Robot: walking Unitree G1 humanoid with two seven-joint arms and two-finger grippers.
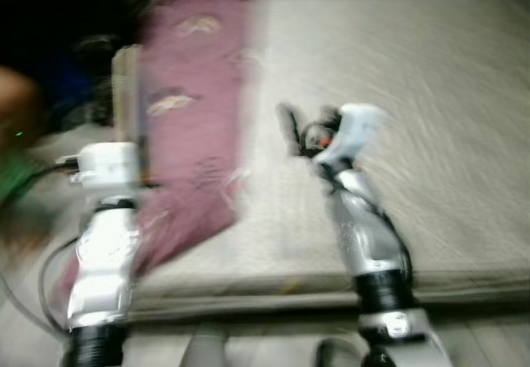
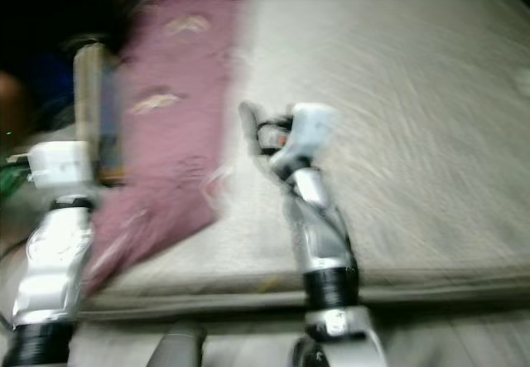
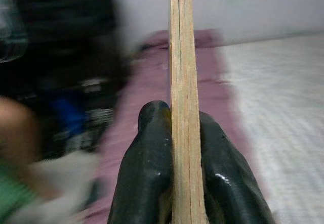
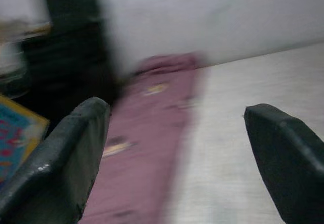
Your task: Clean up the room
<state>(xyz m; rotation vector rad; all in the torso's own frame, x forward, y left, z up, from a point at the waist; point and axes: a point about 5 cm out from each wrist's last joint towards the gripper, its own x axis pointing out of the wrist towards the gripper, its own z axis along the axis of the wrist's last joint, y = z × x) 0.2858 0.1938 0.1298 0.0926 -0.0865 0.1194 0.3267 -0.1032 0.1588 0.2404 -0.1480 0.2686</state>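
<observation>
All views are blurred by motion. My left gripper (image 3: pixel 185 128) is shut on a thin, flat wooden board (image 3: pixel 182 82) held upright on edge; in the eye views the board (image 1: pixel 126 94) stands at the left above the bed's edge. My right gripper (image 4: pixel 177 138) is open with nothing between its fingers and hovers over the mattress; in the left eye view it is near the middle (image 1: pixel 302 131). A maroon cloth (image 1: pixel 195 118) with light patterns lies lengthwise on the left part of the bed and hangs over its near edge.
A wide grey mattress (image 1: pixel 414 135) spreads to the right and back. Dark furniture with clutter (image 1: pixel 58 44) stands at the far left. A person's arm and green sleeve (image 1: pixel 16 135) are at the left edge. The board in my left gripper has a colourful face.
</observation>
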